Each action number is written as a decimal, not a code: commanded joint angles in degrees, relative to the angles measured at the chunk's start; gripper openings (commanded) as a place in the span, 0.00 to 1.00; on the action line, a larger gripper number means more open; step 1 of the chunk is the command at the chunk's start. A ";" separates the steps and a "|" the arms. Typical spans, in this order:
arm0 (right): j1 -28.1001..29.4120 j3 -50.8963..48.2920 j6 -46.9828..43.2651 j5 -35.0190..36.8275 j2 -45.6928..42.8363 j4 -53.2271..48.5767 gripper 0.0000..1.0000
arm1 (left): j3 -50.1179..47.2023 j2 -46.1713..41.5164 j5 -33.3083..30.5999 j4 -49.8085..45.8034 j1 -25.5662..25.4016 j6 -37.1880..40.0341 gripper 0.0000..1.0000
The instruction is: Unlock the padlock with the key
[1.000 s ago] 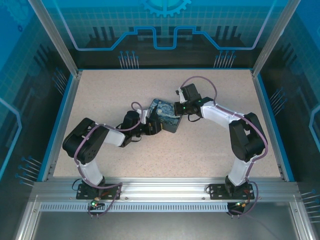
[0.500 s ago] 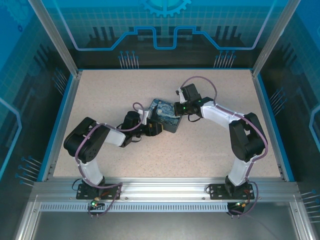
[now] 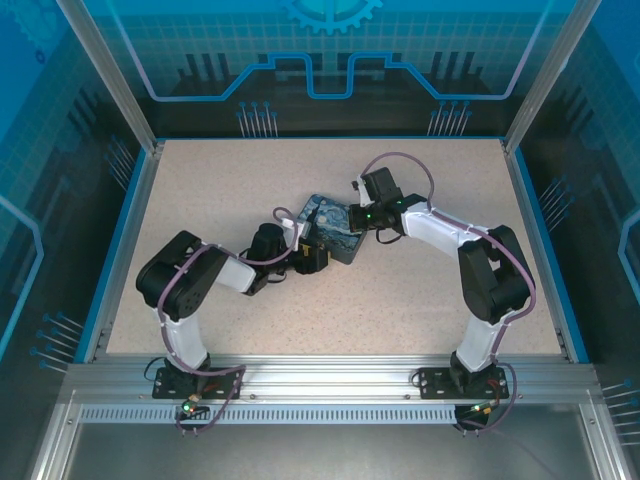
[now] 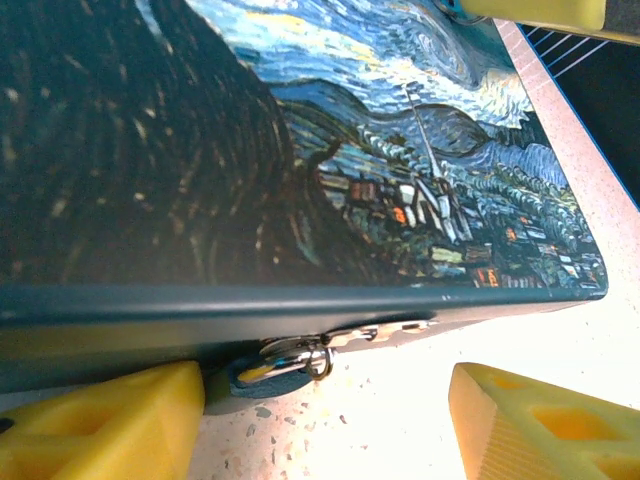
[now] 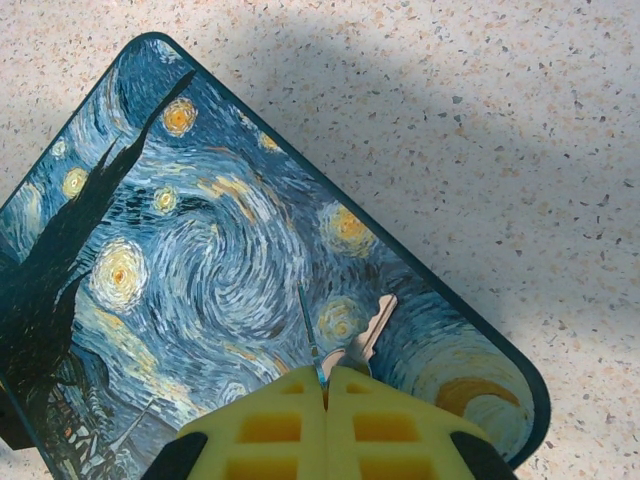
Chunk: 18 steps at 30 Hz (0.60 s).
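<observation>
- The tiny silvery metal key (image 5: pixel 374 322) is clamped by its head between the right arm's yellow fingers (image 5: pixel 270 430), which are pressed together on it. Its blade juts out over the lid of the dark blue rectangular tin with the swirling starry-night print (image 5: pixel 190 250).
- The tiny blue-teal padlock with a thin silvery shackle (image 4: pixel 262 375) sits low at the tin's front edge, against the speckled worktop (image 4: pixel 380 420). It is hooked into a silvery clasp there.
- The left arm's yellow fingers (image 4: pixel 100 425) stand wide apart on either side of that edge, holding nothing. The padlock is just beside one of them.
- Step in hand, as I judge it: the key is secured, but the padlock has not been gripped and the key is well away from it.
- The next move likely calls for two things — the left fingers closing on the padlock body to steady it, and the right arm carrying the key off the lid and down to the front edge. The keyhole is not visible, so the lock may need turning first.
- No brand, label or legible writing anywhere — only the painted print.
</observation>
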 commanded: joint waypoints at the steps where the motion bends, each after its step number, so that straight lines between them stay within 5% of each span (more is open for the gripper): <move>1: 0.21 -0.23 0.05 0.44 1.90 -4.62 0.01 | 0.00 2.35 1.50 0.97 -1.10 2.21 0.65; 18: 0.21 -0.06 -0.03 0.09 1.81 -4.44 0.01 | 3.09 0.59 5.91 -1.50 -1.18 -1.37 0.54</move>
